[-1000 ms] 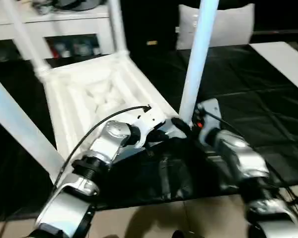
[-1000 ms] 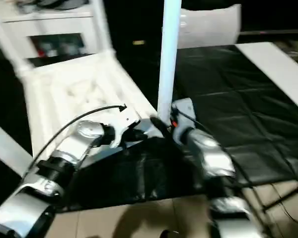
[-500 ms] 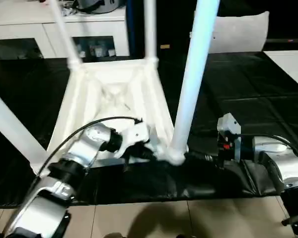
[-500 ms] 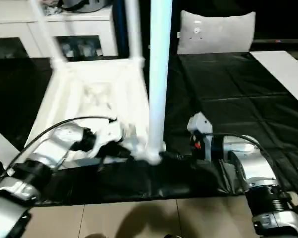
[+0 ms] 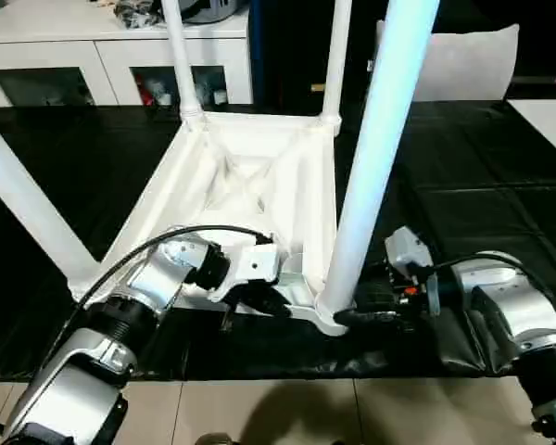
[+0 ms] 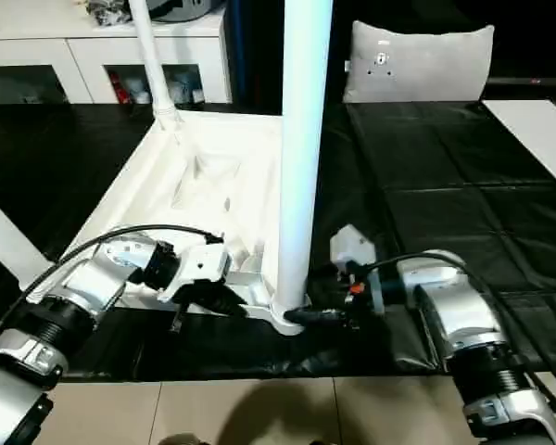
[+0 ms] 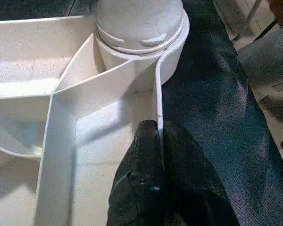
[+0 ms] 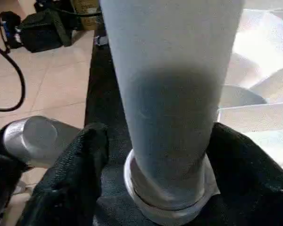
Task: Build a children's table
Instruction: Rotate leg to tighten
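Black work surface [image 5: 463, 185]: upturned top [image 5: 250, 185]. Left gripper [image 7: 158, 155] pinches top's rim beside near leg [image 5: 375, 167]; right gripper [image 8: 151, 155] clasps leg's base.

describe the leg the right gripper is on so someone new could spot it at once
On the black-covered work surface the white table top lies upside down with four white legs standing up from its corners. The leg in question rises from the near corner on the robot's right. Unlike the others, it has the right gripper closed around its base, with the left gripper pinching the rim beside it.

Silver ribbed forearms [image 5: 120, 320], black cables [image 5: 157, 248], black-fingered end effectors [image 7: 158, 155]
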